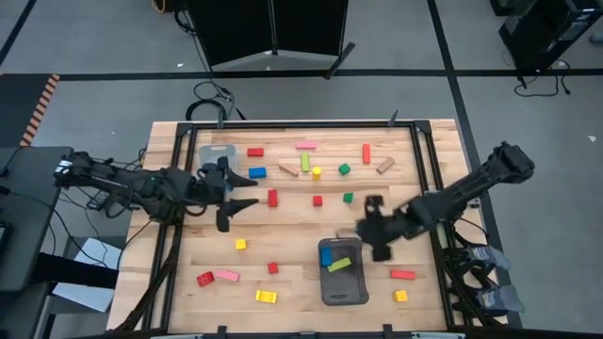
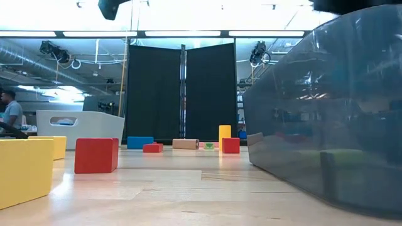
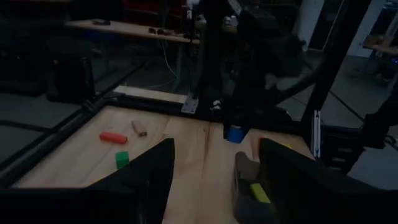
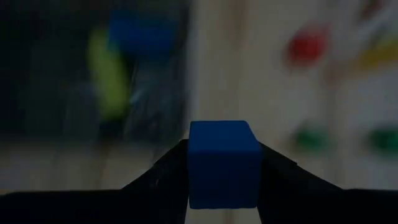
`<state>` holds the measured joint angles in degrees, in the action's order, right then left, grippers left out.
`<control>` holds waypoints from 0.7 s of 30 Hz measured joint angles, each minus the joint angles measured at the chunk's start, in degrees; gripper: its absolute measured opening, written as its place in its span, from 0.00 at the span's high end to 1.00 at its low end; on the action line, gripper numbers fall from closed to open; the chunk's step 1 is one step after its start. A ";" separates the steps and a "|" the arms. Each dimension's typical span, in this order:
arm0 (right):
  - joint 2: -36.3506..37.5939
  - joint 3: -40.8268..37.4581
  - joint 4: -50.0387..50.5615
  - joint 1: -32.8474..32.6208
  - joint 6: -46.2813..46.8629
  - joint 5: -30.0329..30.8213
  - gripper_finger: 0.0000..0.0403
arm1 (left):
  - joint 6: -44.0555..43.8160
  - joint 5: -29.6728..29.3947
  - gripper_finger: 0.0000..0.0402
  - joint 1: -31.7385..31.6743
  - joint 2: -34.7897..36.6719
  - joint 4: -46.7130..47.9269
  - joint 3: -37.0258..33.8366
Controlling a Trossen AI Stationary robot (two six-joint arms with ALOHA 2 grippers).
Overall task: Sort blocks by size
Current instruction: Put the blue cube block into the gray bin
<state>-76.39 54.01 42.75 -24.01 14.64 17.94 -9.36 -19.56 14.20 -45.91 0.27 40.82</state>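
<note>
Over the wooden table, the right hand grips a blue cube.

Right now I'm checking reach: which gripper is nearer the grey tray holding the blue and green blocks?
Right. The right gripper hovers just beside the grey tray, near its far right corner, shut on a blue cube. The left gripper sits farther off, across the table.

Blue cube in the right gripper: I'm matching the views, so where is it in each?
High: hidden under the right gripper.
Low: not in it.
Left wrist: blue cube at centre, beneath that gripper.
Right wrist: centre, gripped.
Shared landmark: the grey tray.
</note>
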 joint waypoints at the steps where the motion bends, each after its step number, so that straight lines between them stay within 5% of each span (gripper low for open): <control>1: -0.27 0.36 -4.09 2.41 -3.44 0.74 0.65 | 0.92 0.46 0.40 0.22 0.61 -0.25 0.00; 7: -8.45 0.54 -37.47 15.97 -20.55 -3.35 0.65 | 4.84 2.59 0.40 2.64 5.43 -2.63 0.00; 11: -17.06 1.46 -57.62 23.15 -23.57 -9.67 0.65 | 5.96 1.57 0.40 3.67 9.09 -2.76 0.00; 16: -30.03 10.25 -70.37 28.72 -21.91 -15.17 0.65 | 7.08 1.42 0.40 3.97 11.88 -3.94 0.02; 21: -42.05 24.01 -71.02 30.45 -21.87 -17.84 0.65 | 7.42 1.43 0.40 3.97 12.76 -3.77 0.02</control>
<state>-118.43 78.01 -28.27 6.44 -7.22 0.10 -1.93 -18.13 18.17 -33.15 -3.50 40.84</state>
